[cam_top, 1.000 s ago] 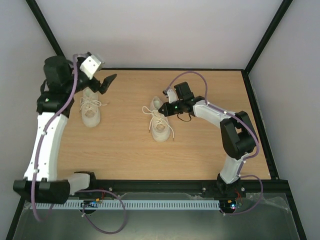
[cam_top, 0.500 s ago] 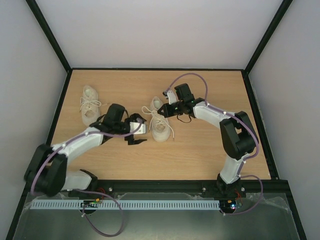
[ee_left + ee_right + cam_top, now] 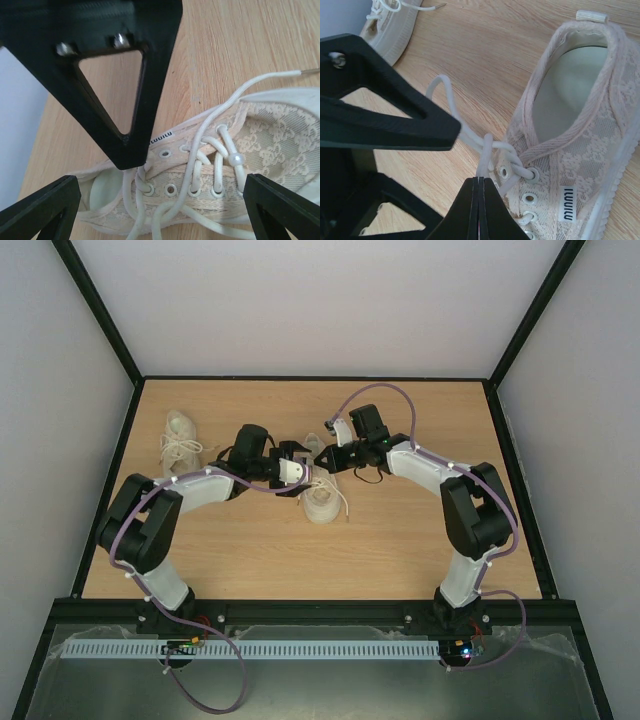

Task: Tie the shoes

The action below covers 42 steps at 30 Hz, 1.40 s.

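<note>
Freshly arrived left tool (image 3: 160,197), released, astride the shoe (image 3: 280,135); right tool (image 3: 479,187) clenched on its lace (image 3: 470,137).

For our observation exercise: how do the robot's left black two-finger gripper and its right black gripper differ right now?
The left black two-finger gripper stands wide open; the right black gripper is shut. The left holds nothing, its fingers astride the cream-white lace-fabric sneaker; the right pinches that sneaker's thin white lace. Both are black and work at the same sneaker.

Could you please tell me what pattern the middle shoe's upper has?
Cream floral lace; the shoe shows it best in the left wrist view.
</note>
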Tool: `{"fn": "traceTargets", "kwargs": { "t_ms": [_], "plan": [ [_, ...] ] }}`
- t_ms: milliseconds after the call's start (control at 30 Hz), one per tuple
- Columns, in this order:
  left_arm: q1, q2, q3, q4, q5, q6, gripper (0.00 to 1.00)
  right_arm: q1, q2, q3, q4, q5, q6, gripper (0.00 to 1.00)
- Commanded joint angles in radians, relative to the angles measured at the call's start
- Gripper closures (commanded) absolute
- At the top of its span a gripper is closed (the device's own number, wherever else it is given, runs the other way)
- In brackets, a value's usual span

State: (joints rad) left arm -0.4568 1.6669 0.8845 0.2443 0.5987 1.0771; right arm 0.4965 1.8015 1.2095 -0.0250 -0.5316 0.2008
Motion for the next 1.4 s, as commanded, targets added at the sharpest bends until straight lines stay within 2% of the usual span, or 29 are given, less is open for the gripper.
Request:
{"fn": "traceTargets", "kwargs": {
  "t_ms": [0, 100, 233, 500, 600, 833, 1100, 1267, 1367],
  "plan": [
    [0.006, 0.045, 0.047, 0.041, 0.046, 0.086, 0.09, -0.006, -0.014, 0.028, -0.038, -0.037, -0.018, 0.99],
    [0.006, 0.078, 0.081, 0.049, 0.039, 0.05, 0.18, -0.006, -0.011, 0.026, -0.038, -0.044, -0.012, 0.99],
    [0.004, 0.095, 0.073, 0.025, 0.047, 0.121, 0.26, -0.007, -0.022, 0.019, -0.044, -0.033, -0.016, 0.99],
    [0.002, 0.13, 0.071, 0.009, 0.049, 0.232, 0.24, -0.009, -0.025, 0.014, -0.048, -0.036, -0.016, 0.99],
    [-0.007, 0.152, 0.098, 0.055, 0.016, 0.15, 0.37, -0.009, -0.027, 0.013, -0.049, -0.036, -0.017, 0.99],
    [-0.02, 0.149, 0.087, 0.061, 0.013, 0.152, 0.55, -0.01, -0.028, 0.009, -0.051, -0.037, -0.02, 0.99],
    [-0.022, 0.141, 0.066, 0.18, -0.033, 0.073, 0.87, -0.027, -0.041, -0.008, -0.055, -0.021, -0.006, 0.99],
    [-0.022, 0.131, 0.054, 0.173, -0.021, 0.071, 0.96, -0.035, -0.046, -0.023, -0.049, -0.021, 0.0, 0.99],
    [-0.022, 0.133, 0.044, 0.163, -0.022, 0.08, 0.97, -0.035, -0.043, -0.017, -0.043, -0.027, 0.005, 0.97]
  ]
}}
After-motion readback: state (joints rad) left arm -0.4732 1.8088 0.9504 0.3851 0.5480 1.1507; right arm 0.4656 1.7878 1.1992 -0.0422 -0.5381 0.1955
